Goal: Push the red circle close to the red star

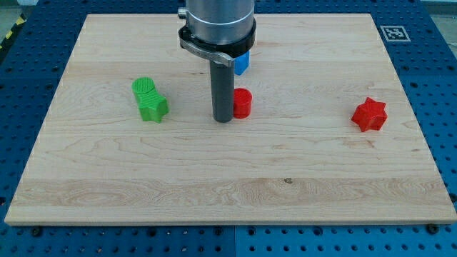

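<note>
The red circle [243, 103] was found near the middle of the tabletop [228, 193], with my tip [223, 119] set just beside it, on the side toward the view's left and seemingly touching it. The end effector was a plain rod, so nothing could be clasped; only pushing was possible. The red star [369, 114] lay well apart, toward the view's right, so the task was judged barely begun: nearly the whole push rightward remained. A blue block [242, 63] was partly hidden behind the arm, and a green block [149, 99] sat at the view's left. The pale wooden board was carried on a blue perforated base [43, 28].
</note>
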Motion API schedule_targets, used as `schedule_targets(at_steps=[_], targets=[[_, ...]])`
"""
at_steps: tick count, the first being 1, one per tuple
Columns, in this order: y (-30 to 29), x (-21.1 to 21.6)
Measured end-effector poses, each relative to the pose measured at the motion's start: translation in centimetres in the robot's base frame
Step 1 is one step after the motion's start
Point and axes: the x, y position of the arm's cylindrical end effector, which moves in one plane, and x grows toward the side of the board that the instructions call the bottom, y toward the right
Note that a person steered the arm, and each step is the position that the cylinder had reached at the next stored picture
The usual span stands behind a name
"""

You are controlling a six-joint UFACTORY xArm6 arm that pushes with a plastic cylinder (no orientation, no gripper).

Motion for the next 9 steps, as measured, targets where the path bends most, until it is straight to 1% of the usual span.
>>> schedule_targets(at_steps=[2,3,5,6,7,9], targets=[[0.0,-0.4],[-1.4,-0.4],[-1.7,-0.4],[-3.0,-0.6],[-2.6,-1.9],[6.6,-1.9]])
